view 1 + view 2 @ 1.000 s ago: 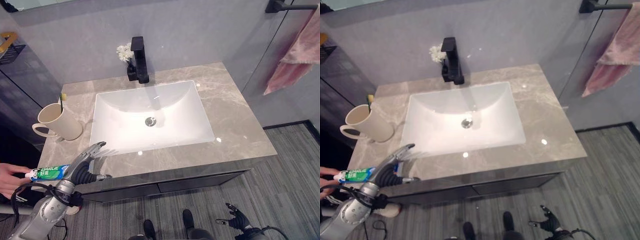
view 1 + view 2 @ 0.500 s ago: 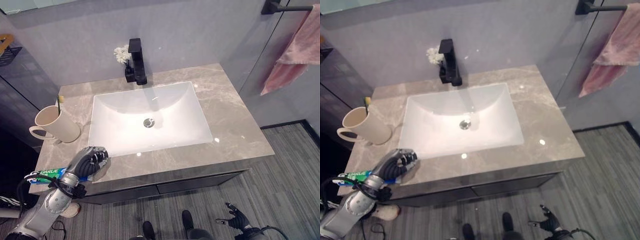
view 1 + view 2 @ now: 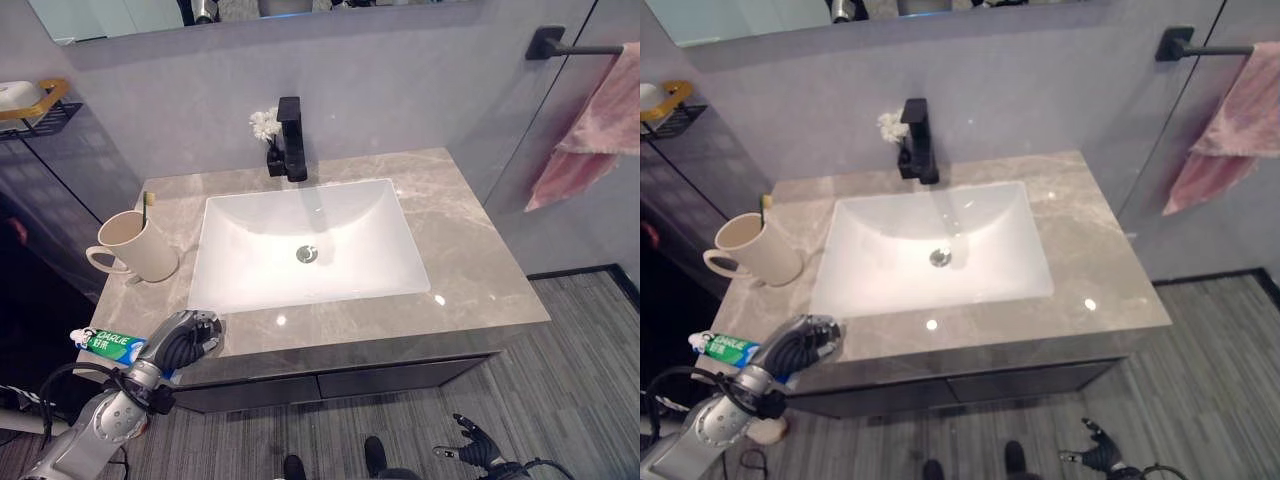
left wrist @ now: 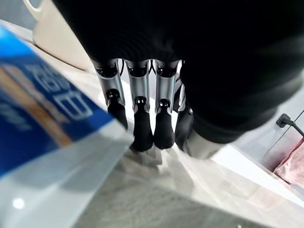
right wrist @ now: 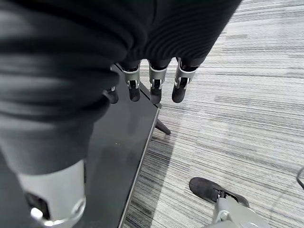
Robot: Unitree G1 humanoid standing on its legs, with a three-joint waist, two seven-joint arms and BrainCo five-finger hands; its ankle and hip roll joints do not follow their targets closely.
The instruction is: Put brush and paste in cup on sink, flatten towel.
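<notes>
Left eye view, from above a bathroom sink: the left robot hand [image 3: 185, 338] is seen at the near left corner of the marble surface [image 3: 470, 250], its fingers curled shut, with a toothpaste tube [image 3: 112, 346] lying under its palm and wrist. The tube's blue and green body lies on the surface, its cap near the left edge. In the left wrist view the fingers [image 4: 142, 123] are bent down toward the surface and the tube [image 4: 42, 123] is seen very close.

Further back along the left side, a cream cup [image 3: 135, 247] with a handle stands on the surface just beside the white sink basin [image 3: 310, 245]. A toothbrush [image 3: 148, 200] is already standing in it. A black tap [image 3: 290, 140] rises behind the basin, with a small white flower [image 3: 263, 124] beside it. A pink towel [image 3: 590, 130] hangs bunched from a black rail [image 3: 570, 45] on the right wall, not yet flattened.

The right robot hand [image 3: 470, 445] hangs low by the floor, fingers relaxed and holding nothing.

If the tube is gripped near one end, it may swing or slip when lifted. The cup is light and narrow; it could be tipped over if its rim is struck by the tube.
</notes>
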